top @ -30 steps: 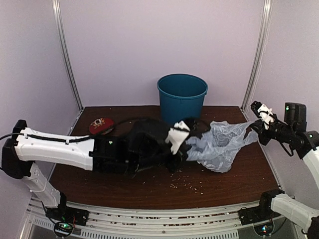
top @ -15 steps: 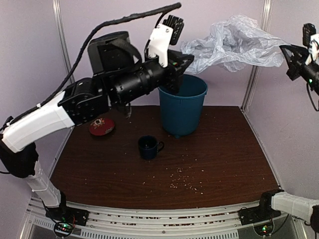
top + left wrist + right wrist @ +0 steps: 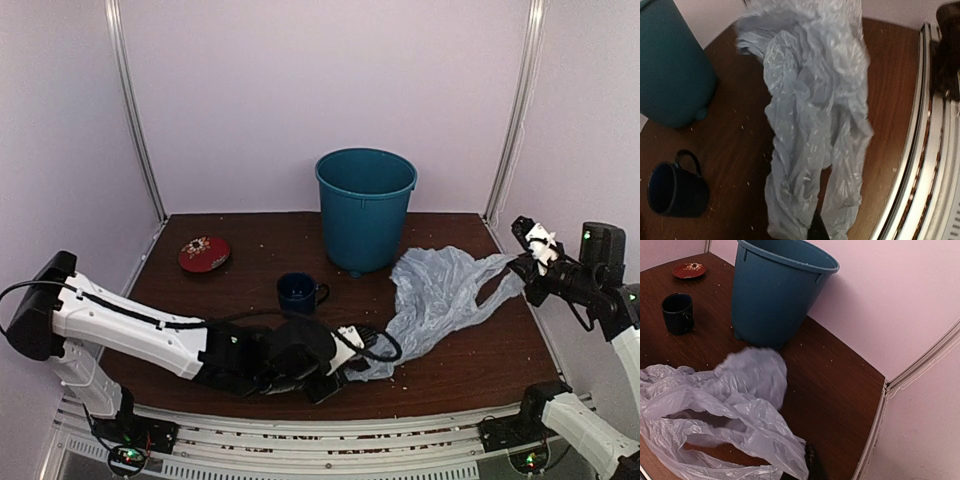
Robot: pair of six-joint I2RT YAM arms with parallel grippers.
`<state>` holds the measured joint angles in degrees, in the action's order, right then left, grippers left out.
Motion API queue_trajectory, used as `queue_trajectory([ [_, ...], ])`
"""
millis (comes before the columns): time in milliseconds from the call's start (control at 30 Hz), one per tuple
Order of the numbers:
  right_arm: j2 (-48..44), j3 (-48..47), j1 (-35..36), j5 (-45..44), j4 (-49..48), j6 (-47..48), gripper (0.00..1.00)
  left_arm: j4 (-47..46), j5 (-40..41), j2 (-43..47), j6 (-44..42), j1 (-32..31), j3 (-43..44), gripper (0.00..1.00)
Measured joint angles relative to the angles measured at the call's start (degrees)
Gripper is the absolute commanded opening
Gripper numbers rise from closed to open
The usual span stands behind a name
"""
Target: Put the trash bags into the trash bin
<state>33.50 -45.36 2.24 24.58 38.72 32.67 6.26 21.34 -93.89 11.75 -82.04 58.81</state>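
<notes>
Overhead view. The pale blue-grey plastic bag (image 3: 440, 295) lies crumpled and drawn out across the right half of the brown surface (image 3: 200, 300), outside the bin (image 3: 366, 205) and in front of it to the right. The teal bin stands upright at the back centre, its mouth open; the bag's upper fold lies just beside its base.

The left pincer (image 3: 350, 362) rests low near the front edge, closed on the bag's near end, which hangs in two loose, broad bands there. In the left wrist view those bands run down to a dark fingertip (image 3: 816, 232) at the bottom edge.

The right pincer (image 3: 522, 262) is raised at the right margin and pinches the far end of the bag. Two broad bands of plastic rise from the surface to it.

A dark blue mug (image 3: 298, 293) stands upright left of the bag, handle to the right. A small red dish (image 3: 204, 253) lies at the back left; its pale central marking is too small to read. Pale crumbs (image 3: 375, 375) are scattered near the front.
</notes>
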Motion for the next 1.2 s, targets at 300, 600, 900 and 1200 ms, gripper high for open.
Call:
queue_trajectory([
  [300, 10.6, -2.5, 0.0, 0.5, -1.0, -2.0, 0.0, -7.8, 1.2, -1.6, -1.0, 1.5, 9.9, 0.0],
  [600, 20.0, -4.1, 0.0, -3.1, -4.3, -8.9, 0.0, -6.6, -5.9, -7.8, -1.8, 7.8, 20.9, 0.0],
  [900, 35.2, -47.5, 0.0, -10.8, -3.1, -16.6, 0.0, 4.8, -10.3, -21.4, -10.8, 10.4, 66.4, 0.0],
  [1200, 11.3, -36.6, 0.0, -5.5, -18.2, -15.7, 0.0, -9.1, -11.7, 2.3, -15.1, 9.2, 46.2, 0.0],
])
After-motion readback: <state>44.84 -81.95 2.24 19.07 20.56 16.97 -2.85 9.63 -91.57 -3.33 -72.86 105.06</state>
